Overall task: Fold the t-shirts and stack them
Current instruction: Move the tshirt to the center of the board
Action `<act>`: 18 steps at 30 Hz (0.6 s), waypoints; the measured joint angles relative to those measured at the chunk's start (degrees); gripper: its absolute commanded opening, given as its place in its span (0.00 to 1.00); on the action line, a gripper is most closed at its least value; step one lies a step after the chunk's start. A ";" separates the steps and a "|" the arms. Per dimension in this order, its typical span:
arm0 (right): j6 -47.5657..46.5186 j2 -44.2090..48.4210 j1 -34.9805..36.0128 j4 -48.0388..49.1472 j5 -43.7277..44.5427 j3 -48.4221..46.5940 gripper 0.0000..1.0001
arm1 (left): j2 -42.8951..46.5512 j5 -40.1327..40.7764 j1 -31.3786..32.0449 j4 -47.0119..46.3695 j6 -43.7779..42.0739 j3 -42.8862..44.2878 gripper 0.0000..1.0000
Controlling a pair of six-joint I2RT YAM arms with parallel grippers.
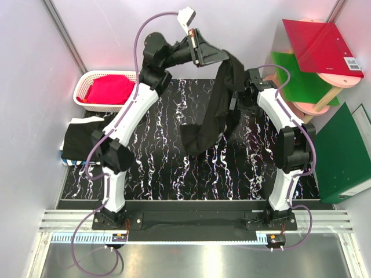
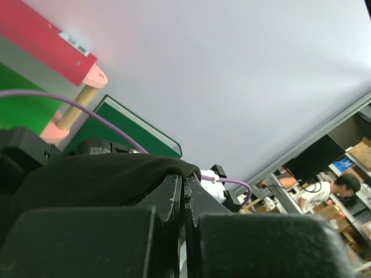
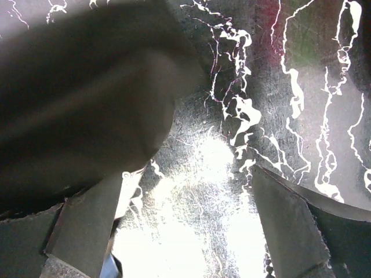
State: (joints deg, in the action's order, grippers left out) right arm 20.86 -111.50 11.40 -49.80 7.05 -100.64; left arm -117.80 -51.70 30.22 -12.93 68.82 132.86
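White lattice basket (image 1: 87, 87) far left, glossy marbled mat (image 1: 156, 168), limp black t-shirt (image 1: 211, 121) pinched in left gripper (image 2: 184, 191), right gripper (image 3: 185, 226) gaping beside

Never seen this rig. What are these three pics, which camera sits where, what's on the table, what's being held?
Two robot arms are bolted at the near edge of a black, white-veined marble-pattern table. The wide picture comes from a fixed camera above and behind them. The other two come from a camera on each wrist, looking along that arm's own jaws. The left arm is raised, its jaws shut on a soft black cotton t-shirt that hangs over the table; the left wrist view shows the cloth pinched. The right arm reaches in beside the hanging shirt, jaws open, gripping nothing. At the table's left edge lies a folded black t-shirt. Behind it stands a white plastic basket holding red cloth.
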 measured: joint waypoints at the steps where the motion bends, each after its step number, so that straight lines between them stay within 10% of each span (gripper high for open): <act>1: 0.02 0.02 0.00 0.15 -0.09 0.15 1.00 | 1.14 -0.22 -0.17 -0.92 0.39 -2.40 0.00; 10: 0.50 0.13 0.00 0.76 -0.70 1.46 1.00 | 18.03 2.29 -9.01 -0.33 -2.71 -38.91 0.00; 18: 0.52 0.39 0.02 2.43 -7.65 2.03 1.00 | 20.92 16.28 -19.47 27.71 -18.16 -47.84 0.00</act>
State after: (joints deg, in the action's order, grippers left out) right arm 21.39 -111.11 11.42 -47.37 -0.60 -98.61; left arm -96.88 -35.42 10.74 14.79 50.65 85.01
